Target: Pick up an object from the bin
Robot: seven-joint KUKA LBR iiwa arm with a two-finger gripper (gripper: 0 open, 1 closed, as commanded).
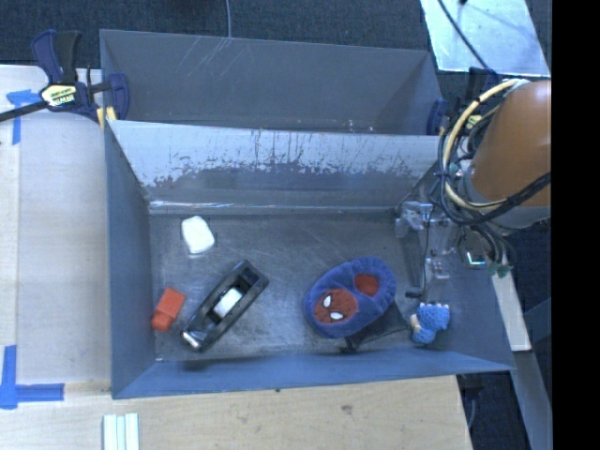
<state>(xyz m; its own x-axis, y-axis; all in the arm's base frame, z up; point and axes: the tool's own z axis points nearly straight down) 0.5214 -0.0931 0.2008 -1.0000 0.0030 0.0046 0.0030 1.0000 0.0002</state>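
Fabric slipper (349, 298), blue with a red masked face, is lying near the front wall of the grey metal bin (281, 157). Just right of it a small blue-and-white toy (429, 322) is sitting, the gripper (434, 284) hanging just above; its opening cannot be told. Left of the slipper a black tape dispenser (225, 305) and orange block (168, 308) are lying, a white lump (197, 234) resting farther back.

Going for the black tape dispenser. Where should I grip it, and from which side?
Across the narrow middle of the tape dispenser, probably from above. It lies flat and slanted, with room along both long sides; the orange block crowds its lower-left end.
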